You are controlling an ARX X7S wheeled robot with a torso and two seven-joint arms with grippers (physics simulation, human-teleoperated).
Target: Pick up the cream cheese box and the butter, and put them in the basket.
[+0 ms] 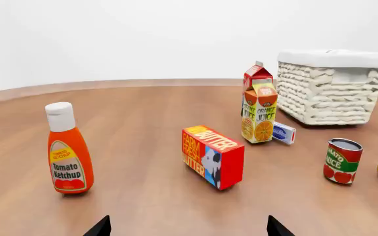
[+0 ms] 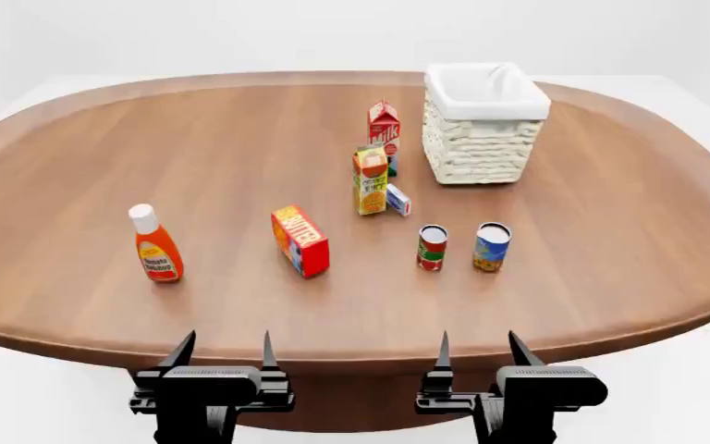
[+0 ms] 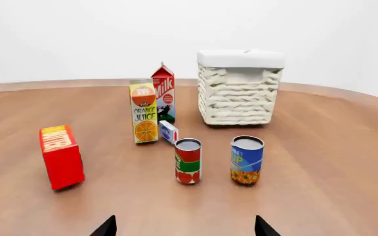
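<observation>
Wooden oval table (image 2: 108,166), plain white walls (image 2: 207,32)

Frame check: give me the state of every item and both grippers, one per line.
left gripper: open, empty
right gripper: open, empty
butter: on table, ungrasped
cream cheese box: on table beside orange juice carton
basket: upright, nothing visible inside
ketchup bottle: upright, capped
milk carton: upright
two cans: upright
</observation>
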